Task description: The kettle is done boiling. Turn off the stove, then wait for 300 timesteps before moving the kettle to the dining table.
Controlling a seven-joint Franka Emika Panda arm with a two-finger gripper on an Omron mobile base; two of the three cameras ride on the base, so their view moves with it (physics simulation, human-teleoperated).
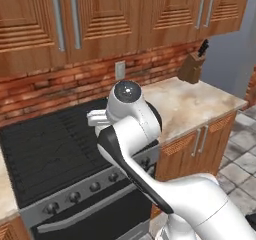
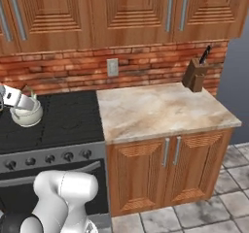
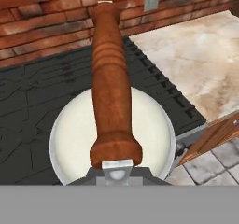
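end effector clamped on kettle handle above stove.

The kettle is showing a cream-white body, and its handle piece is glowing reddish-brown with fine turned rings. Under it the stove is lying black with dark grates, its front panel running grey with round dark knobs. Behind the stove the brick wall is running red with pale mortar lines. Beside the stove the counter is showing beige marbling over ribbed orange-brown wooden cabinets
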